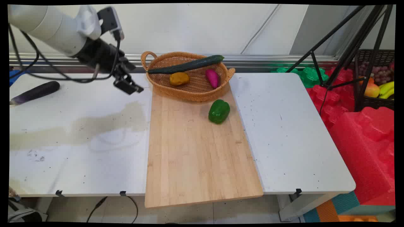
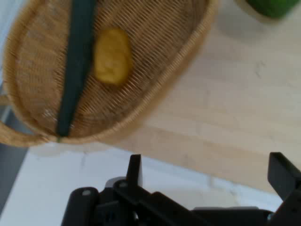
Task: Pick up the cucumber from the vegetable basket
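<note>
My gripper (image 1: 130, 87) hangs open and empty above the white table (image 1: 79, 126), just left of the wicker basket (image 1: 189, 93) and the wooden board (image 1: 195, 151). In the hand view the gripper (image 2: 209, 174) has wide-apart fingers (image 2: 135, 170) with nothing between them. The basket (image 2: 155, 94) holds a long dark cucumber (image 1: 186, 65), a yellow potato-like piece (image 1: 179, 78) and a magenta piece (image 1: 212, 78). The cucumber (image 2: 75, 66) and yellow piece (image 2: 112, 61) show in the hand view. A green bell pepper (image 1: 218, 111) lies on the board in front of the basket.
A dark purple eggplant (image 1: 34, 92) lies at the table's far left. Right of the table are red foam blocks (image 1: 363, 138), a black tripod (image 1: 347, 47) and a crate of fruit (image 1: 375, 82). Black cables (image 1: 47, 75) hang from the arm.
</note>
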`<state>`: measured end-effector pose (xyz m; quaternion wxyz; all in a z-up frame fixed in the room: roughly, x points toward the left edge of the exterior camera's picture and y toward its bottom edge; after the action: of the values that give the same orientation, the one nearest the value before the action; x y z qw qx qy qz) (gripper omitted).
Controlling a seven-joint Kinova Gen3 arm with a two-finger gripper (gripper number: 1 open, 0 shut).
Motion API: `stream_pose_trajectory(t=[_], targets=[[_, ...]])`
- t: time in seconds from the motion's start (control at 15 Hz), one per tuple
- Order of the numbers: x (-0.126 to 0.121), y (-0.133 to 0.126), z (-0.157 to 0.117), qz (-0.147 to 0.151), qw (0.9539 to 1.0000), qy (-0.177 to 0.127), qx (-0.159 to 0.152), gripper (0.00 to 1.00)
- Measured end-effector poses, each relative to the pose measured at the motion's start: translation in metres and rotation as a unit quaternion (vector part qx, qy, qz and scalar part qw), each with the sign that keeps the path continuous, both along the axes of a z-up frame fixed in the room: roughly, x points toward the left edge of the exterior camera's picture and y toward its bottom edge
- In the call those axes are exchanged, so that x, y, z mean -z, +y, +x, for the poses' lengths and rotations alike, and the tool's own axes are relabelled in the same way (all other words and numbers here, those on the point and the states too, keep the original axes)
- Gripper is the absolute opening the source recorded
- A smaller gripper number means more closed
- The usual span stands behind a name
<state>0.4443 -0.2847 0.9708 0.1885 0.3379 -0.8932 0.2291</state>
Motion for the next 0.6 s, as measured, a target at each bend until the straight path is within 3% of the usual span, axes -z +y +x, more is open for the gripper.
stream_pose_trajectory(t=[0.33,0.6], targets=[[-0.013,-0.051,-0.005,-0.042,0.9987,0.012,-0.026,1.0],[-0.009,-0.105,-0.018,-0.05,0.9978,0.013,-0.041,1.0]])
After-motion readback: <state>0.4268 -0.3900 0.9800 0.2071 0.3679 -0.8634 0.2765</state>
